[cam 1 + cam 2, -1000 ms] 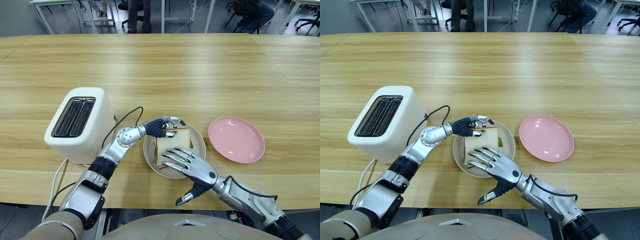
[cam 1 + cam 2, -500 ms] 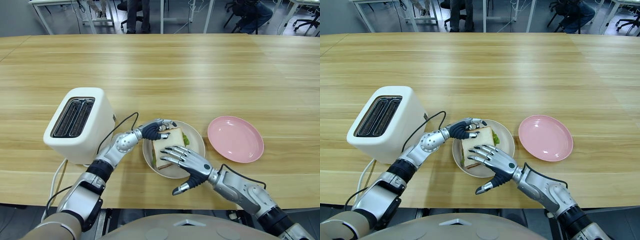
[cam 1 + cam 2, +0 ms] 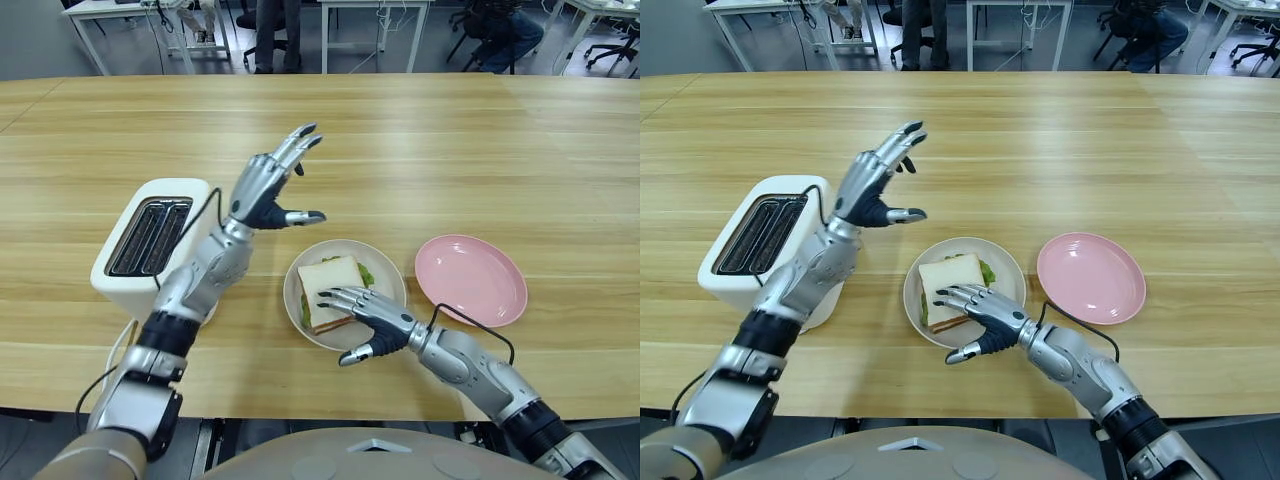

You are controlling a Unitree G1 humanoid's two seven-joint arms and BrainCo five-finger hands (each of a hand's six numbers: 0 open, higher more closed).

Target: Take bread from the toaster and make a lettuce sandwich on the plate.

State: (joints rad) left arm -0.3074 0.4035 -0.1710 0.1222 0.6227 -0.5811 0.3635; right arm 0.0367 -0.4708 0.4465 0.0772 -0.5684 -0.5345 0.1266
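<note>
Wooden desk (image 3: 430,140) carries one white toaster (image 3: 150,245) at left with two slots on top. There are two plates: a cream plate (image 3: 392,280) at centre near the front edge, and a pink plate (image 3: 470,280) just beside it on the right, not touching. One sandwich (image 3: 325,285) lies on the cream plate with its bread slice on top. Lettuce (image 3: 366,273) pokes out at its far right edge. Office chairs and table legs (image 3: 500,20) stand behind the desk's far edge.

Nothing sits between toaster and cream plate except the left forearm crossing in front of the toaster's right side.

Left hand (image 3: 265,190) is raised high above the desk, over the spot between toaster and cream plate. Its fingers are spread wide and point up and away, and it holds nothing.

Right hand (image 3: 370,315) is low over the cream plate's near right part, palm down and fingers fanned out. The fingertips are over the sandwich's top, left of its middle; can't tell if they touch. The thumb sticks out over the plate's front rim. It grips nothing.
</note>
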